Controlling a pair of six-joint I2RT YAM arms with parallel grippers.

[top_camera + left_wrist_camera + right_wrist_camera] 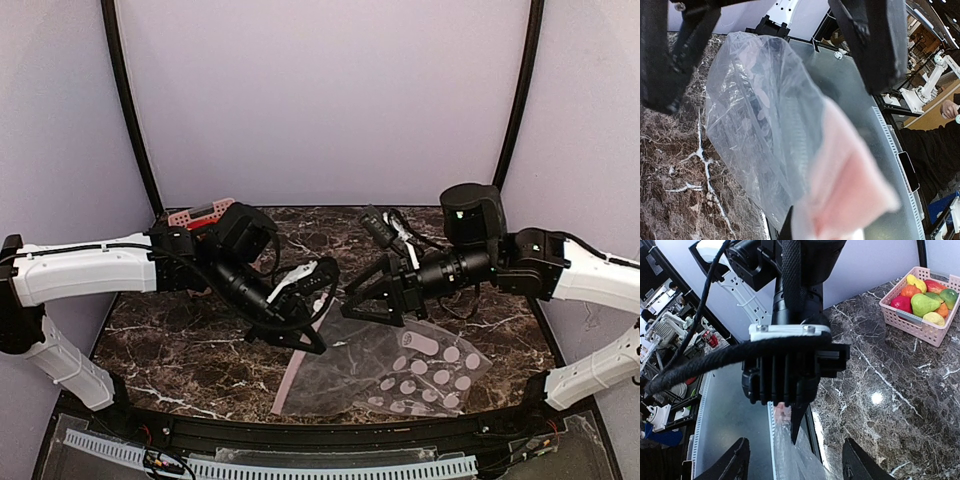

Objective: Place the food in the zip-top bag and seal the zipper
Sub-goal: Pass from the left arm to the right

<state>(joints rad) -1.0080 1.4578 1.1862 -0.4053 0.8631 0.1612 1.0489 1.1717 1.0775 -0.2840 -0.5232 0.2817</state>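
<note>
Left hand pinches the zip-top bag at its pink zipper, raising the mouth above the table. Right hand, jaws apart, faces it, likely to spread the opening. Food lies in the basket.

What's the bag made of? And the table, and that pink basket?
Bag: thin clear plastic, it looks; crinkly, shiny and see-through, with pale printed dots.
Table: dark and glossy with white veins like marble; real stone or a printed top, I cannot tell.
Basket: pink plastic, probably hard; smooth moulded walls full of little slots.
</note>
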